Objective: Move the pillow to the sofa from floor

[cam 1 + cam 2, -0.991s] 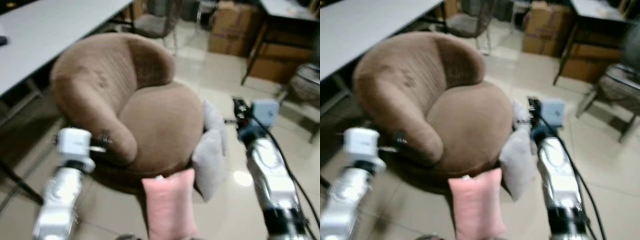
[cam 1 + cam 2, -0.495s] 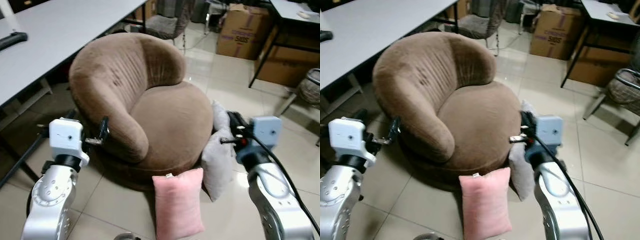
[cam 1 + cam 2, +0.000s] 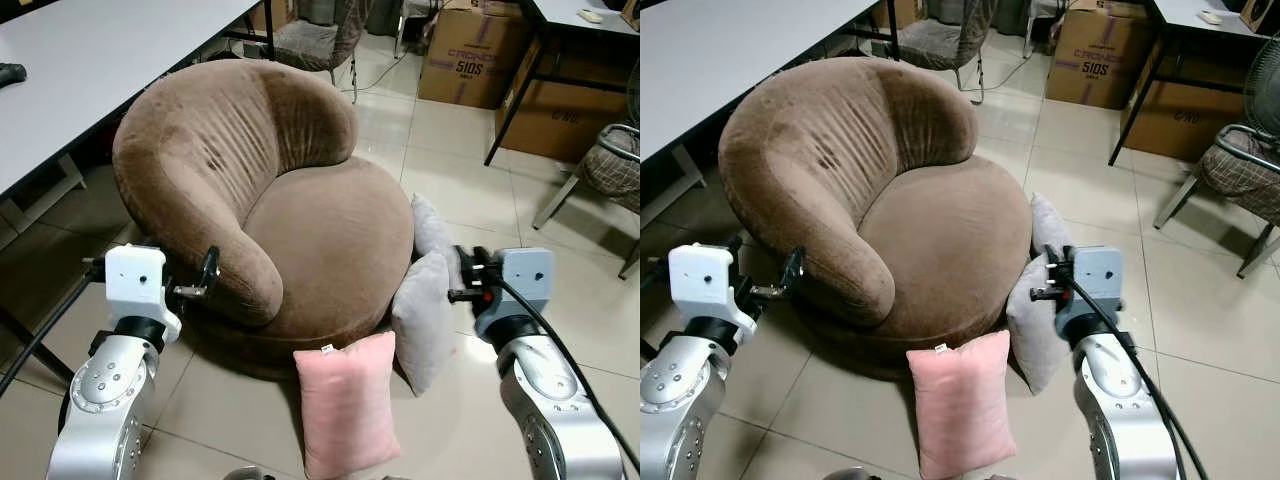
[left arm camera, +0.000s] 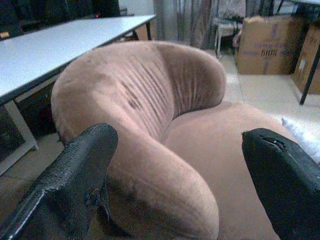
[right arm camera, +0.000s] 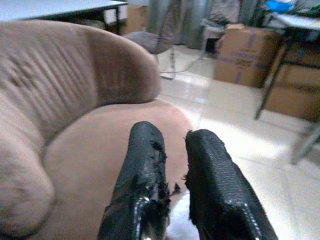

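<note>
**Pillows on the floor before a round brown sofa**

At lower centre of the left eye view, a pink pillow (image 3: 347, 403) is leaning upright on the tiled floor (image 3: 460, 180) against the front of the round brown sofa (image 3: 300, 230). Just to its right, two grey pillows (image 3: 424, 300) are resting against the sofa's edge. The right gripper (image 3: 462, 280), fingers nearly together and holding nothing, is hovering beside the grey pillows. The left gripper (image 3: 205, 275), fingers spread wide, is sitting at the sofa's left arm. A white table (image 3: 90, 60) is occupying the upper left; cardboard boxes (image 3: 472, 62) are standing at upper right.
</note>
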`<state>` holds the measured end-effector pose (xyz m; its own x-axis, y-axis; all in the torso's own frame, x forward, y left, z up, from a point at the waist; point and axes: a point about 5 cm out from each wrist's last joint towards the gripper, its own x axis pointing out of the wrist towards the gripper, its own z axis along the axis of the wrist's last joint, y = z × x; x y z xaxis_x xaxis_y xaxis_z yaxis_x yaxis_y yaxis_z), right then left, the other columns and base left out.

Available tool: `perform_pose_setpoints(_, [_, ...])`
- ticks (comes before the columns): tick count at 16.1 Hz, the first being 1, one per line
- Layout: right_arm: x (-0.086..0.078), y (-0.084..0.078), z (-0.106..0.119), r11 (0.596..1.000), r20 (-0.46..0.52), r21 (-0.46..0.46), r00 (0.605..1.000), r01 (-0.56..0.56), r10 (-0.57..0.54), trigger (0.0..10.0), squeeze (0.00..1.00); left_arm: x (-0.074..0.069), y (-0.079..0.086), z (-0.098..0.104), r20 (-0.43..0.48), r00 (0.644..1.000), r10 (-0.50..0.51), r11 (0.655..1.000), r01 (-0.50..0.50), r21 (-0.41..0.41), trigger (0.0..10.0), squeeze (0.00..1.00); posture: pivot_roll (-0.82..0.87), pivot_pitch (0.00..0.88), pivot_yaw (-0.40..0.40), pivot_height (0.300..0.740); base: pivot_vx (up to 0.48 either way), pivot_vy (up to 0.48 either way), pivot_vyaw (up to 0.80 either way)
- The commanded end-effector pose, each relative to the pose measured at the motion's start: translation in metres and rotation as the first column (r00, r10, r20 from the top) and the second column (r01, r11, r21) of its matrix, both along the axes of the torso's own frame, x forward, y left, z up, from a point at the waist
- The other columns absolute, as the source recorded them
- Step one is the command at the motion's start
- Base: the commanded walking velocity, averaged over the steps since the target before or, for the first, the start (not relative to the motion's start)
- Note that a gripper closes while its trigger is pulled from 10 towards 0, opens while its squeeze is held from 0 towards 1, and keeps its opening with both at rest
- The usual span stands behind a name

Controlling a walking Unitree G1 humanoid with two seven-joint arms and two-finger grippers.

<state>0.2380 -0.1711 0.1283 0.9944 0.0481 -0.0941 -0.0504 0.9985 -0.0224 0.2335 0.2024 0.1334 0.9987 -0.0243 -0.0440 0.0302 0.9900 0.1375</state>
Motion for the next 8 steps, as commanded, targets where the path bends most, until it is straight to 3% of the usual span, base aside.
perform_pose_setpoints(1, [-0.003, -0.008, 0.002, 1.0, 0.006, -0.001, 1.0, 0.028, -0.028, 10.0, 1.0, 0.001, 0.002, -0.001, 0.0, 1.0, 0.01, 0.999, -0.01, 0.037, 10.0, 1.0, 0.06, 0.0, -0.004, 0.74, 0.0, 0.0, 0.0])
perform_pose_setpoints(4, [-0.005, -0.012, 0.004, 0.997, 0.023, -0.019, 0.997, 0.068, -0.068, 10.0, 1.0, 0.002, 0.005, -0.002, -0.008, 1.0, 0.022, 1.0, -0.022, 0.007, 10.0, 1.0, 0.06, 0.0, -0.005, 0.74, 0.0, 0.0, 0.0])
perform_pose_setpoints(6, [-0.007, -0.002, 0.006, 0.997, 0.048, -0.076, 0.998, -0.024, 0.028, 10.0, 1.0, 0.001, 0.003, 0.001, 0.014, 1.0, -0.002, 1.0, 0.002, 0.009, 10.0, 1.0, 0.05, 0.0, -0.007, 0.74, 0.0, 0.0, 0.0])
perform_pose_setpoints(8, [-0.007, 0.004, 0.003, 0.997, 0.038, -0.054, 0.997, -0.064, 0.066, 10.0, 1.0, 0.001, 0.001, 0.0, 0.018, 1.0, -0.012, 1.0, 0.011, 0.006, 10.0, 1.0, 0.06, 0.0, -0.01, 0.74, 0.0, 0.0, 0.0])
